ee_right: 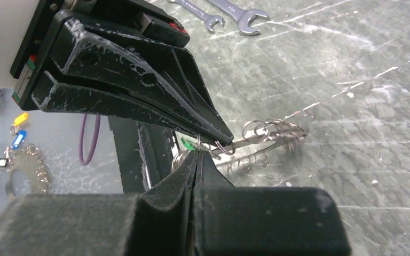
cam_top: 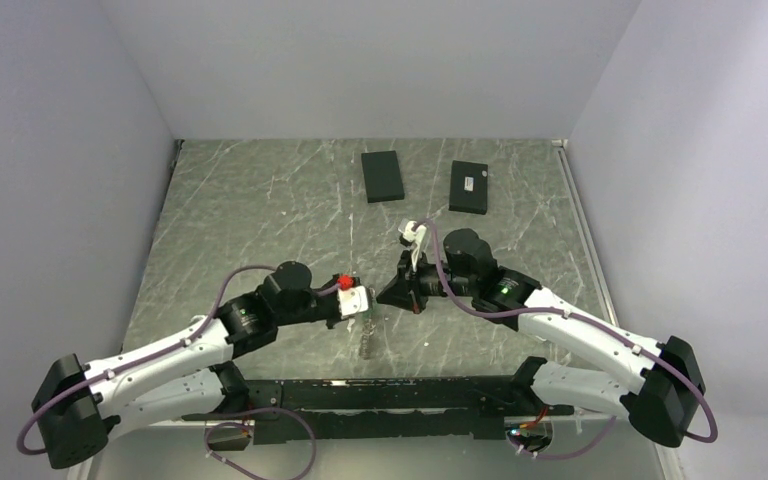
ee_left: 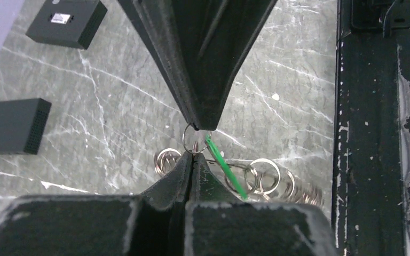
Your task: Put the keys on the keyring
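The keyring (ee_left: 184, 141) is clamped between the closed left gripper (ee_left: 192, 159) and right gripper (ee_left: 202, 126); the keys (cam_top: 367, 342), just nearer, seem unthreaded.

We record the keyring (ee_left: 184, 141), a small silver wire loop, held upright clear of the table (ee_left: 112, 106), a green tag (ee_left: 225, 166) against it; more silver rings (ee_left: 257, 176) (keys indistinct) hang beneath.
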`<state>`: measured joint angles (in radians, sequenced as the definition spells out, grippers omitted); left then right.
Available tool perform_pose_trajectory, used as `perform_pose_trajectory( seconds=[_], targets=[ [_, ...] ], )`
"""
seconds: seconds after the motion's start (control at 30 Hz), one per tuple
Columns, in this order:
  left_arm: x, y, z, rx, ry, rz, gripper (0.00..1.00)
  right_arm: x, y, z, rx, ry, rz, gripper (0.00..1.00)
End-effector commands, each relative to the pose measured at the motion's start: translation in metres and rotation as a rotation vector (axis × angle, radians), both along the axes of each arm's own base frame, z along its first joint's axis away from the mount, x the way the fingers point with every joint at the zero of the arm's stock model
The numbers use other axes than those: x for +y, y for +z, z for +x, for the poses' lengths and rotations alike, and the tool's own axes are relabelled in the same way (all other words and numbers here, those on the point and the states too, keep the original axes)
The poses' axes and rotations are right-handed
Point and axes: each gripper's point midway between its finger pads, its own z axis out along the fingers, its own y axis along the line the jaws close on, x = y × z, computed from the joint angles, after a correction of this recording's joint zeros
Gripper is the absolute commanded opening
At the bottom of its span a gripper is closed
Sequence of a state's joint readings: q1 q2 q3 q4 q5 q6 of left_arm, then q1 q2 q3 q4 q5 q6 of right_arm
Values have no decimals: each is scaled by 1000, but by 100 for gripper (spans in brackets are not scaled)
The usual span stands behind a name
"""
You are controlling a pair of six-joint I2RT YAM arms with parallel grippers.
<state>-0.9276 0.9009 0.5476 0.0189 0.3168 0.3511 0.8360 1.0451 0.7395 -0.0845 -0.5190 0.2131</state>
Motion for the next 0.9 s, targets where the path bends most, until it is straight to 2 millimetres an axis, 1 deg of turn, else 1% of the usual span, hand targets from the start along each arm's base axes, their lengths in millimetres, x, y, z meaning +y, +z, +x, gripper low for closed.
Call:
perform_pose_trajectory(
  seconds=[0.0, 0.1, 0.17, 0.23, 0.27, 0.33, 0.47, 0.5, 0.57, 0.63, 0.7, 0.87],
  targets=[
    [-10, 27, 6, -219, -79, -7, 0, -1, 9, -9, -4, 31, 30, 0],
    [-11, 29, 9, -247, -79, 10, 0, -5, 4, -7, -3, 7, 8, 0],
    [-10, 28, 11, -246, -70, 25, 0, -9, 1, 0, -17, -43, -10, 0],
    [-9, 29, 15, -245, -53, 51, 0, -18, -1, 17, -43, -151, -40, 0],
    [-7, 26, 16, -232, -49, 80, 0, -24, -3, 26, -62, -212, -60, 0],
    [-4, 26, 15, -233, -47, 115, 0, -39, -2, 44, -105, -339, -90, 0],
    [3, 20, 19, -252, -14, 194, 0, -60, 6, 65, -165, -504, -92, 0],
    [4, 19, 19, -258, -10, 208, 0, -62, 8, 65, -171, -513, -84, 0],
    [5, 18, 20, -268, -3, 212, 0, -59, 9, 63, -175, -495, -65, 0],
    [5, 18, 19, -276, -3, 208, 0, -51, 6, 59, -160, -451, -58, 0],
    [6, 19, 22, -289, 11, 227, 0, -49, 4, 58, -152, -441, -59, 0],
    [14, 15, 36, -357, 65, 360, 0, -52, 5, 63, -168, -467, -56, 0]
  ],
)
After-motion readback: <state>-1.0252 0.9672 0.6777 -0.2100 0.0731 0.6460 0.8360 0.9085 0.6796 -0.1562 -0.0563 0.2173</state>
